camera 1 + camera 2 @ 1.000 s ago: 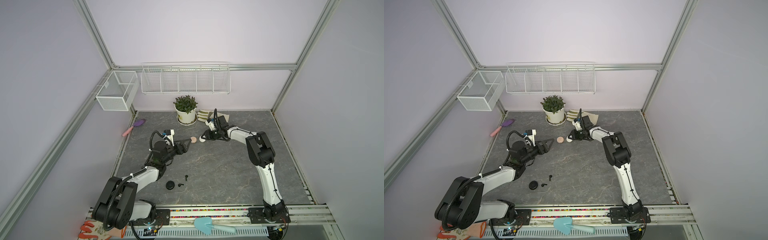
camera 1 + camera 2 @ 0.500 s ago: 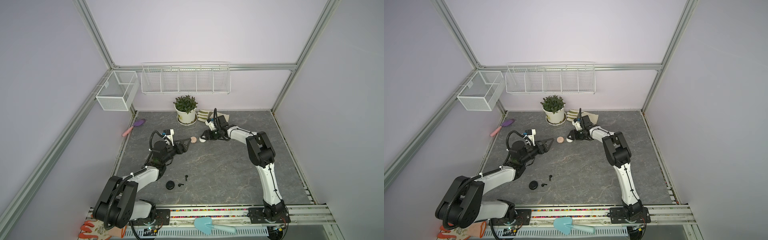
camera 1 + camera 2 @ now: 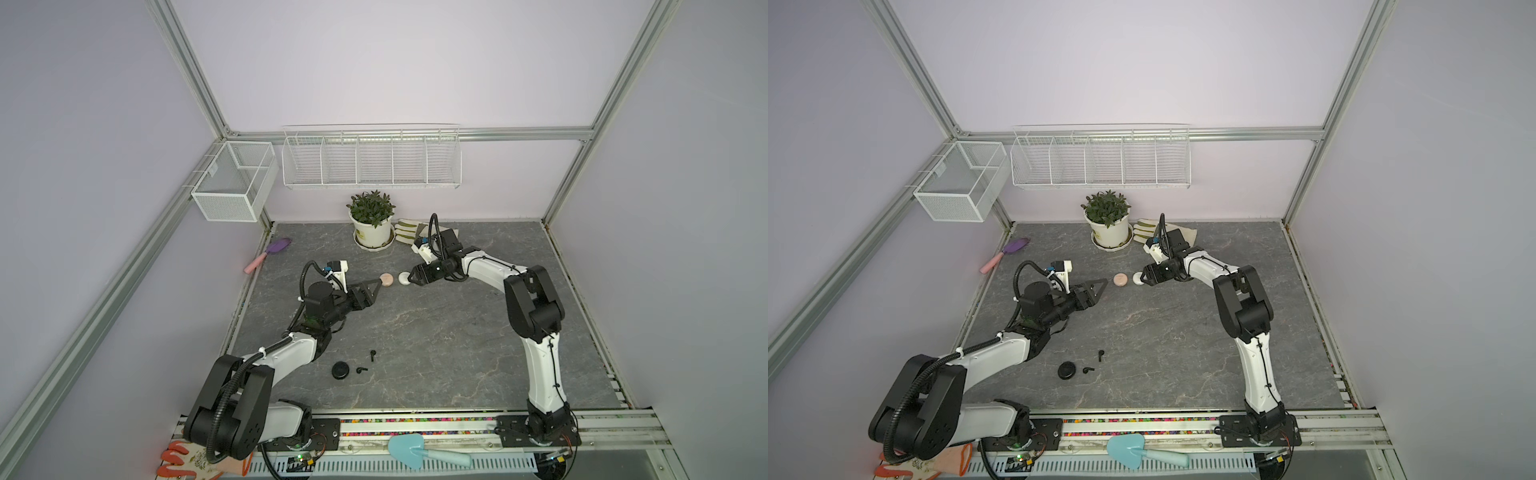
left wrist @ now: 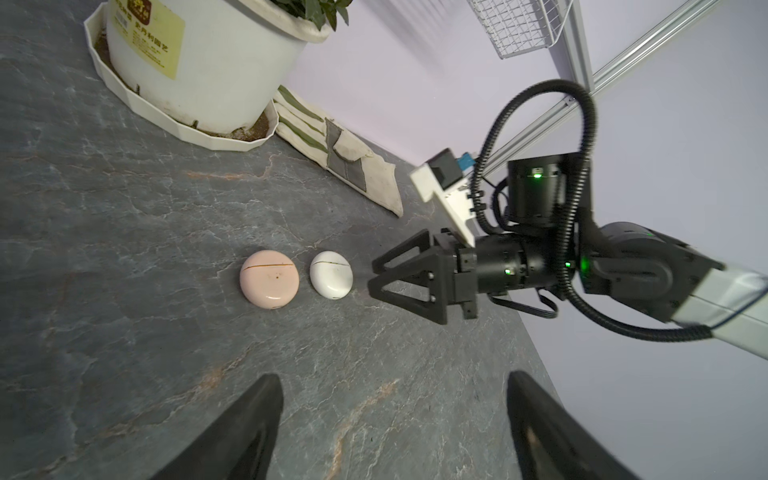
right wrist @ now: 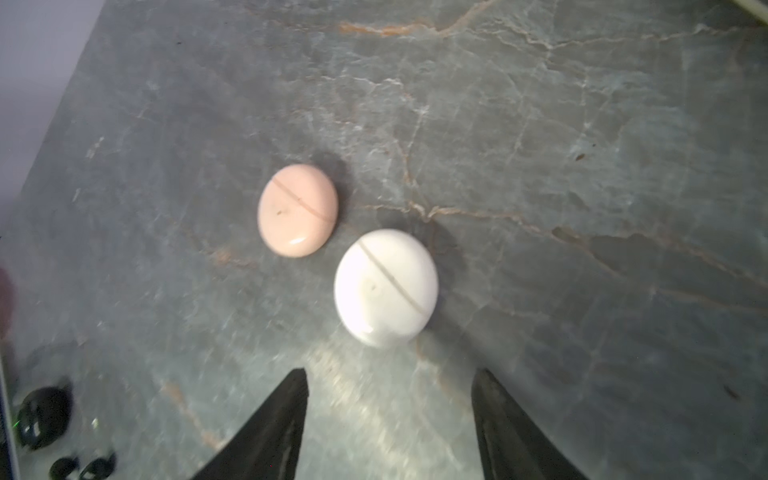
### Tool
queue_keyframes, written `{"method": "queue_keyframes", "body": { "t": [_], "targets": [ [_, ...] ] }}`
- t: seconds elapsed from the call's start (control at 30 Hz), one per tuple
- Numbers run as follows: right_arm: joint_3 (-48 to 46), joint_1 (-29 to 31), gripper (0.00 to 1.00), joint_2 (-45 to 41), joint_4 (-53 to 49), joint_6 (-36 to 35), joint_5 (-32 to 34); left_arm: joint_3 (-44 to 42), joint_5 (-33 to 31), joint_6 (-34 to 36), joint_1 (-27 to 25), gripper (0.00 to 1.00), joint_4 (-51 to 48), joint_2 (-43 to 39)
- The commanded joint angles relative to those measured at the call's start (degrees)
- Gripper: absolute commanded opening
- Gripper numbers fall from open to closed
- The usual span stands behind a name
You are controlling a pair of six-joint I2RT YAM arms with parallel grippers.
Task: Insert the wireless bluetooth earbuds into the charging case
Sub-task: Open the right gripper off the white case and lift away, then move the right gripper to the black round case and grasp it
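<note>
Two black earbuds lie near the front, beside a closed black round case; the right wrist view shows them at its edge. A pink case and a white case lie shut side by side mid-table. My right gripper is open, its tips just short of the white case and apart from it. Left of the pink case, my left gripper stands open over bare table with nothing in it.
A potted plant and folded gloves stand at the back behind the right arm. A purple brush lies at the left edge. Wire baskets hang on the back wall. A blue trowel rests on the front rail.
My right gripper's jaws have spread wider, and the white case lies free in front of them. The left arm has stayed where it was.
</note>
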Motion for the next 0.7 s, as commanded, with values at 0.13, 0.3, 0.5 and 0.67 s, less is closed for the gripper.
{"method": "queue_keyframes", "body": {
  "t": [0.13, 0.3, 0.5, 0.67],
  "targets": [
    [-20.5, 8.6, 0.66, -16.7, 17.6, -11.9, -3.5, 3.3, -0.5, -1.2, 3.1, 0.84, -17.2, -8.2],
    [-30.0, 17.5, 0.68, -22.3, 26.6, -13.2, -2.5, 5.9, -7.8, -1.3, 3.9, 0.83, -33.6, -13.0],
    [-33.2, 30.8, 0.72, -20.1, 34.9, -16.9, 0.0, 6.2, -10.6, -2.9, 7.5, 0.83, -42.6, -16.2],
    [-32.2, 36.8, 0.74, -15.3, 40.7, -18.3, 0.6, 5.1, -10.6, -5.0, 12.7, 0.83, -46.1, -18.1]
  ]
}}
